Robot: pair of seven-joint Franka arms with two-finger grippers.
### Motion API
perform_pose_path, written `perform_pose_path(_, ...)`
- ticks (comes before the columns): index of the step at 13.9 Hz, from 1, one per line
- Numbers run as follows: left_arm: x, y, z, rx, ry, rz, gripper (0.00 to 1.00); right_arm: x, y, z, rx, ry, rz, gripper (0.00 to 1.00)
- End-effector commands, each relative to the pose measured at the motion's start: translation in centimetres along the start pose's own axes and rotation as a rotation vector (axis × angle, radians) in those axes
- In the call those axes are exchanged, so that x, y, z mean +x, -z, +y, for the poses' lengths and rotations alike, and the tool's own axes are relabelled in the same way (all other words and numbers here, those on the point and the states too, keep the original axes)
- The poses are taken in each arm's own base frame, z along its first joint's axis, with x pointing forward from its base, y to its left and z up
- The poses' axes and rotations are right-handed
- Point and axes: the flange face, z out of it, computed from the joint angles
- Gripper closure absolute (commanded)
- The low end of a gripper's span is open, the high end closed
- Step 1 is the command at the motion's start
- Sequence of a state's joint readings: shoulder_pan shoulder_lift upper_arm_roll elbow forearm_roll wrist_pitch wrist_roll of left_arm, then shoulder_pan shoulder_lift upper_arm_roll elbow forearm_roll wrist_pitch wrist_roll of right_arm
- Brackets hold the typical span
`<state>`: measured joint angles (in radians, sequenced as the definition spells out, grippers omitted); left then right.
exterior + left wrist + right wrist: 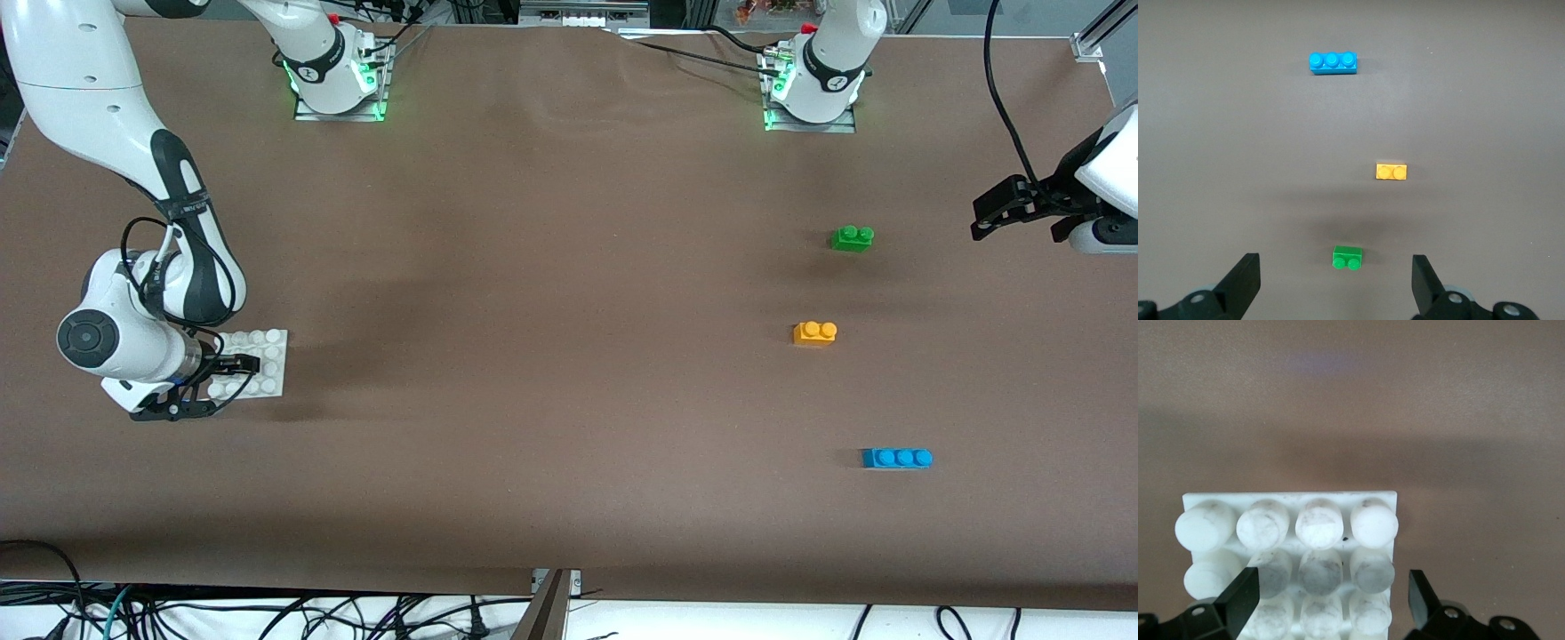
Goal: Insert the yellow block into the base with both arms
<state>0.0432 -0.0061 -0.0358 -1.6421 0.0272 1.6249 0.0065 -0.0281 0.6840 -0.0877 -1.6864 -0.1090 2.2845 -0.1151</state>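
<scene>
The yellow block (814, 332) (1391, 171) lies on the brown table toward the left arm's end, with nothing touching it. My left gripper (1013, 222) (1336, 280) hangs open and empty in the air near that end of the table, clear of the block. The white studded base (271, 351) (1288, 497) lies flat toward the right arm's end. My right gripper (229, 385) (1331, 600) is low over the base and open. One of its fingers (1241, 600) is above the studs and the other stands just off the base's edge.
A green two-stud brick (852, 237) (1347, 257) lies farther from the front camera than the yellow block. A blue three-stud brick (896, 458) (1332, 62) lies nearer to it. Cables hang along the table's front edge.
</scene>
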Motion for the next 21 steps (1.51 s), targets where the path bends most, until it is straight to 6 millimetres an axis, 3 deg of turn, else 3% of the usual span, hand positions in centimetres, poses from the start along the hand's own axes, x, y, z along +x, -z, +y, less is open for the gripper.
perform_pose_path(1,-0.2,0.7,0.0,0.016,-0.021,0.011,0.0,-0.7,0.2,0.2,0.003,0.013,-0.003,0.01)
perform_pose_path(6,-0.2,0.7,0.0,0.016,-0.021,0.011,0.0,-0.8,-0.7,-1.2,0.02,0.005,-0.011,0.01)
perform_pose_path(8,-0.1,0.6,0.0,0.016,-0.021,0.009,0.0,-0.5,-1.4,-3.4,0.072,-0.001,-0.013,0.01)
perform_pose_path(12,-0.1,0.6,0.0,0.015,-0.021,0.01,0.0,-0.2,-2.1,-5.2,0.073,-0.006,-0.005,0.01)
perform_pose_path(15,-0.1,0.6,0.0,0.016,-0.021,0.009,0.0,0.3,-1.5,-10.4,0.065,-0.066,-0.004,0.01)
perform_pose_path(21,-0.1,0.6,-0.1,0.015,-0.02,0.009,0.0,-0.1,0.8,-23.6,0.051,-0.073,0.024,0.01)
